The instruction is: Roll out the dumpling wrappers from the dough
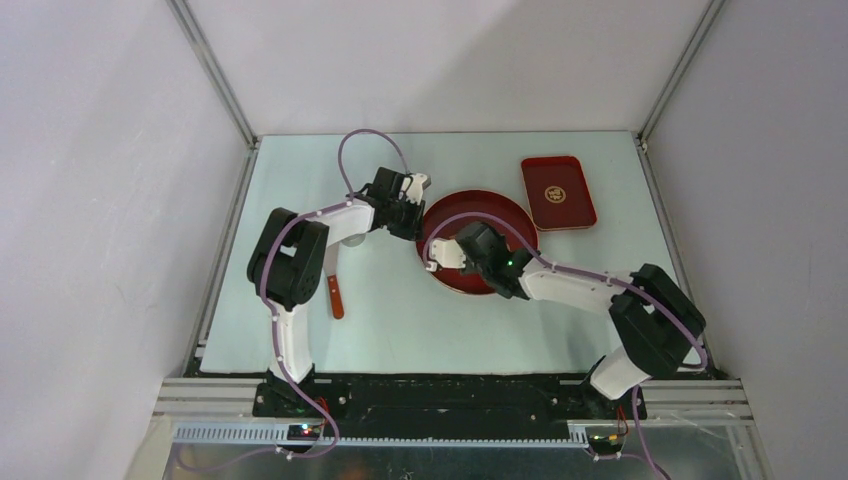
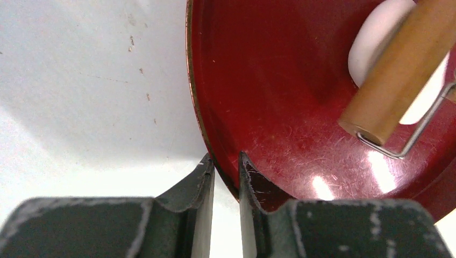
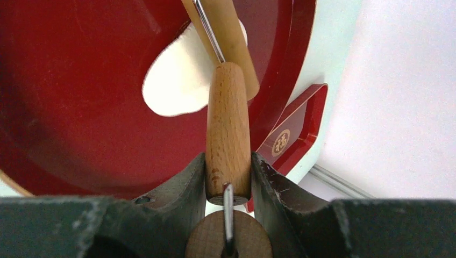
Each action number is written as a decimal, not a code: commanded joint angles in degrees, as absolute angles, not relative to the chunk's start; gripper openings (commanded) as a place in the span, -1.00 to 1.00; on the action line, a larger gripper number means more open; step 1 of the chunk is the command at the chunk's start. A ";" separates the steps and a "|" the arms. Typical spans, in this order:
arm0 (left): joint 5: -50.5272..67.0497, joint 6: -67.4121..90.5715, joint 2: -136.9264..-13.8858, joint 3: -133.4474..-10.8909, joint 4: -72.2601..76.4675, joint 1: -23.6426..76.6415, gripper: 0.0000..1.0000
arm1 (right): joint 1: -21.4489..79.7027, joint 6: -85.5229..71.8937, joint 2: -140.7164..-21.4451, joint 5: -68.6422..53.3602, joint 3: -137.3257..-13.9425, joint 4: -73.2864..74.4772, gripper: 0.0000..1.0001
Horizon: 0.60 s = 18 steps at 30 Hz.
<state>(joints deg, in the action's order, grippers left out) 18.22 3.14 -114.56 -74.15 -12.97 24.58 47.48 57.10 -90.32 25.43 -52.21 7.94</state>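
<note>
Fig.: dough, soft white oval, flat in red plate, under roller | right gripper: clamped on roller's handle | left gripper: narrow, pinching plate rim | handling: light, pliant, likely sticky; lift by edge.

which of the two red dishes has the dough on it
The round red plate, mid-table: the dough lies on it under the wooden roller. The rectangular tray sits apart, farther back and right.
</note>
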 commanded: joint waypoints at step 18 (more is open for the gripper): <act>18.28 2.38 -115.22 -74.60 -13.71 24.43 -0.52 | 47.16 55.82 -84.42 20.68 -49.47 15.95 -1.00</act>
<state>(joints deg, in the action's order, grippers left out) 18.24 3.09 -114.59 -74.15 -12.93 24.58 46.81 54.74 -83.81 19.68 -50.39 15.16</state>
